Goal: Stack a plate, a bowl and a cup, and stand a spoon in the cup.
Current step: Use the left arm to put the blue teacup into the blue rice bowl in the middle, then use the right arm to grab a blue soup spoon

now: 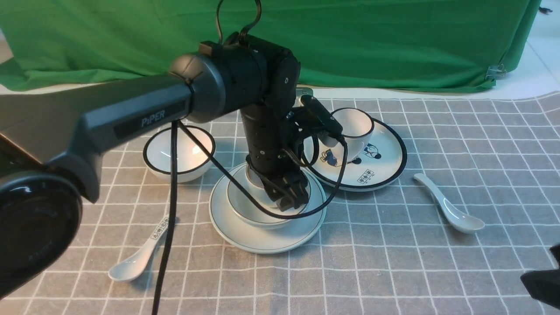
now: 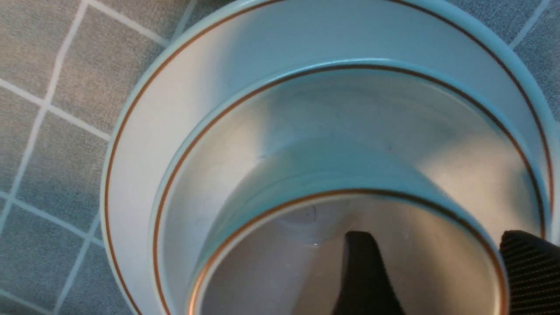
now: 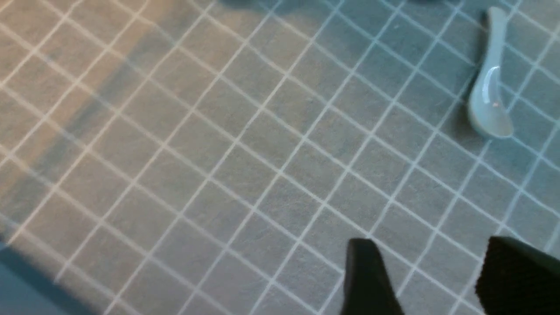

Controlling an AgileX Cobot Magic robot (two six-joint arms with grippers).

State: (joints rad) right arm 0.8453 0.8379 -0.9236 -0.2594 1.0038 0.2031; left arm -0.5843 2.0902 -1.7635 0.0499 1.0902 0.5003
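The checked worktop (image 1: 437,271) lies beneath both tools. Directly under the left tool (image 2: 437,245) the plate (image 1: 245,239) is seen, with the bowl (image 1: 244,215) seated in it and the cup (image 2: 271,262) seated in the bowl, so the stacking is judged done and only the spoon is left. The left tool is spread: one finger hangs inside the cup and the other just outside its wall, and neither is seen pressing on it. The right tool (image 3: 431,249) is likewise spread and nothing is held in it. The spoon (image 1: 450,210) lies flat ahead of that tool and to its left, well apart. If the left tool is lifted off-line, the thin wall could be caught by a finger and the cup tipped or dragged from the bowl. The glazed spoon handle could also slip when pinched flat against the cloth.
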